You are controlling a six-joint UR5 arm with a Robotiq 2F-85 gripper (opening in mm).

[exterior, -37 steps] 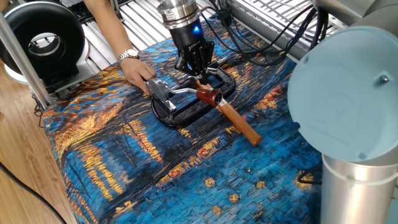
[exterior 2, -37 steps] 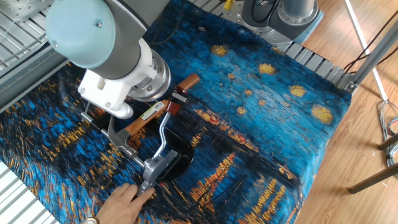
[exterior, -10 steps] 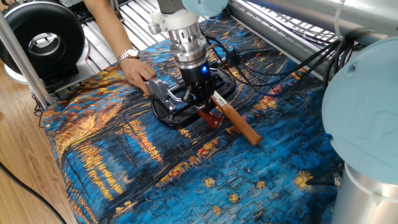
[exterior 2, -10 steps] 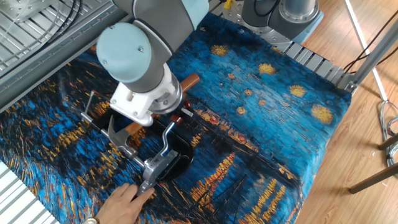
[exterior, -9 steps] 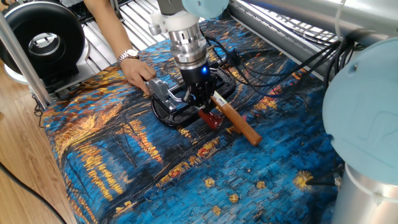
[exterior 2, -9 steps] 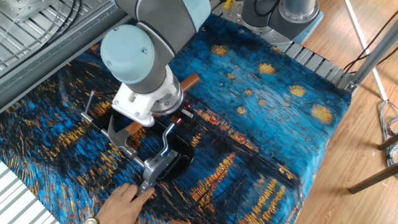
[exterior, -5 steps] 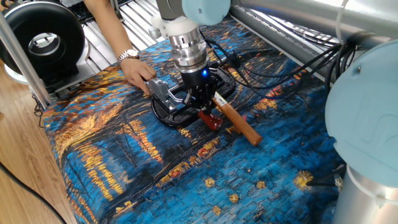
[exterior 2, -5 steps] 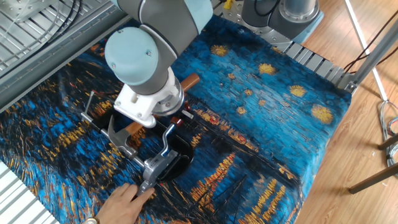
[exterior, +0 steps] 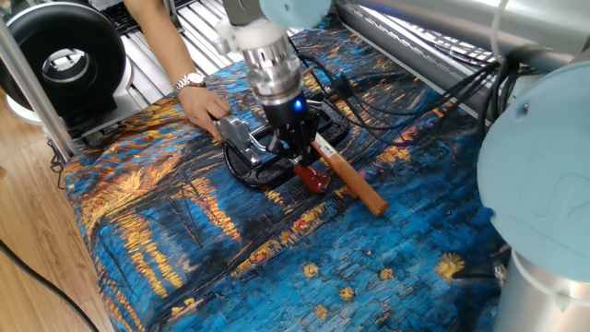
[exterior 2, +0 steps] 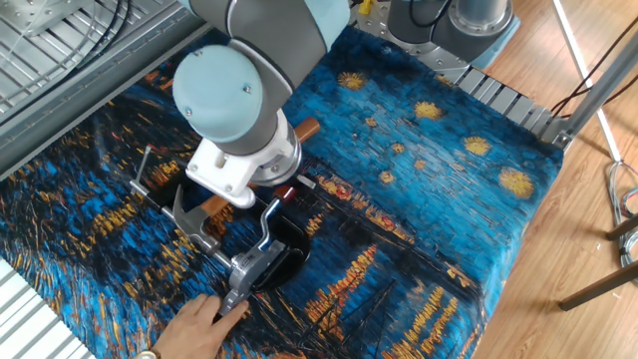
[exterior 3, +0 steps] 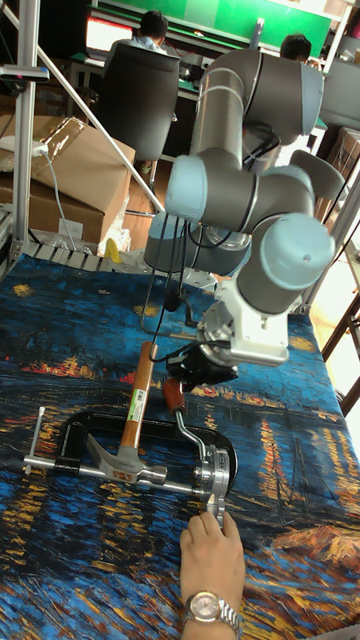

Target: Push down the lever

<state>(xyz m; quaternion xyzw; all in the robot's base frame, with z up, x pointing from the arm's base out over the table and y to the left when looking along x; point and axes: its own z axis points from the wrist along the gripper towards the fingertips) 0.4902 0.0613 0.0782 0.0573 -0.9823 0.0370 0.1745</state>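
Now the end effector [exterior: 297, 157], grip state unclear, has come down low over the lever [exterior: 312, 177].

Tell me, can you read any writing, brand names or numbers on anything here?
Hammer handle: a green label, print too small to read.
Watch on the person's wrist: dial too small to read.
Robot arm, lever and patterned cloth: no writing visible.

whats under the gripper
The lever's red end sits just below the gripper, beside the hammer. Whether they touch is hidden by the gripper.
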